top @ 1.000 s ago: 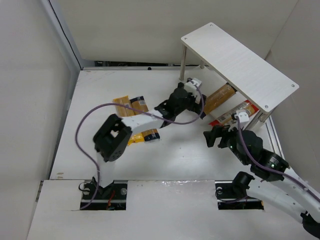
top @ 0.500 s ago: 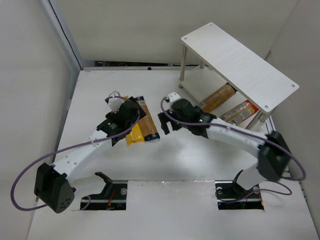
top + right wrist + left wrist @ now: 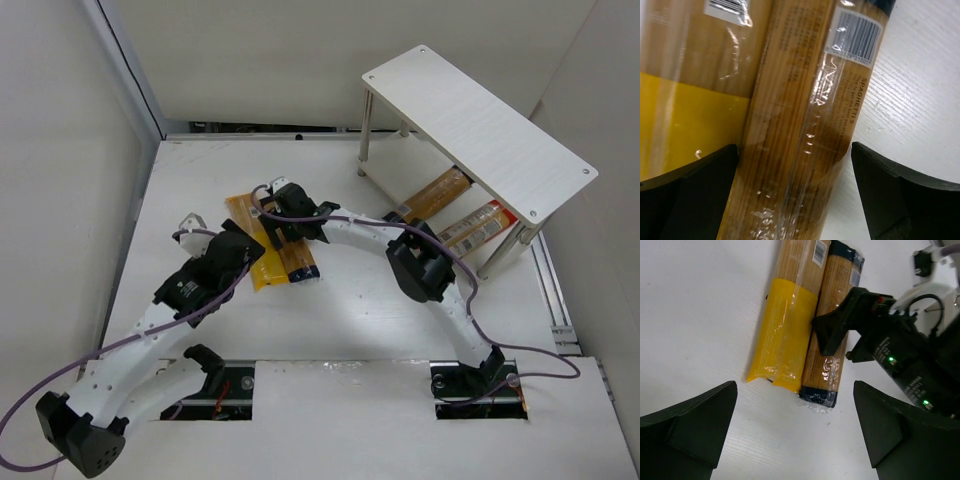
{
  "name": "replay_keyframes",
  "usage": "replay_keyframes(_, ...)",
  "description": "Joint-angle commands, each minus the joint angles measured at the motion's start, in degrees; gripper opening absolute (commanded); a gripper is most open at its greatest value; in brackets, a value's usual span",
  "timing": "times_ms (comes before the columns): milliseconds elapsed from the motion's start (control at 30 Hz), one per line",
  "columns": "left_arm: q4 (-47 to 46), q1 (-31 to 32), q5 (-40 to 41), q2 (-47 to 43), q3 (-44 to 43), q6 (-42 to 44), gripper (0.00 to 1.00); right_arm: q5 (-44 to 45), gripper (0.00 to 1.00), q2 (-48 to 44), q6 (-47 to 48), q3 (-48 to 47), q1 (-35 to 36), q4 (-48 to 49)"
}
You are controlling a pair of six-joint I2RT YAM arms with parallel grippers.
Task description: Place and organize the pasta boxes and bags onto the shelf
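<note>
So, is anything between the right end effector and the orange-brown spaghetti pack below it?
Nothing visible does. The right end effector hangs open directly over the orange-brown pack, a finger on either side. The yellow bag lies against the pack's side, so one finger may have little room there.

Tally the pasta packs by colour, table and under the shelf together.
Yellow bag: 1
Orange-brown packs: 2
Red-and-white pack: 1
Total: 4
</note>
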State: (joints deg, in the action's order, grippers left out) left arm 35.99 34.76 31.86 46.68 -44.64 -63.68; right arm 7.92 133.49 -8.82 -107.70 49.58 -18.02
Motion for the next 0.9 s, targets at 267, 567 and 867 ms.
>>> replay_keyframes(267, -0.39, -0.05, 2.51, -1.86, 1.75, -0.66, 1.0, 3.42, 0.62, 0.72, -4.01, 2.05, 0.43, -4.74)
replay_keyframes(567, -0.39, -0.05, 3.65, -0.8, 1.75, -1.71, 1.0, 5.15, 0.0, -15.25, -0.77, 9.61, 0.95, 3.42)
replay_keyframes(867, -3.11, -0.05, 3.04, 3.5, 1.75, -1.71, 1.0, 27.38, 0.0, -43.39, 1.87, 9.27, 0.95, 8.09)
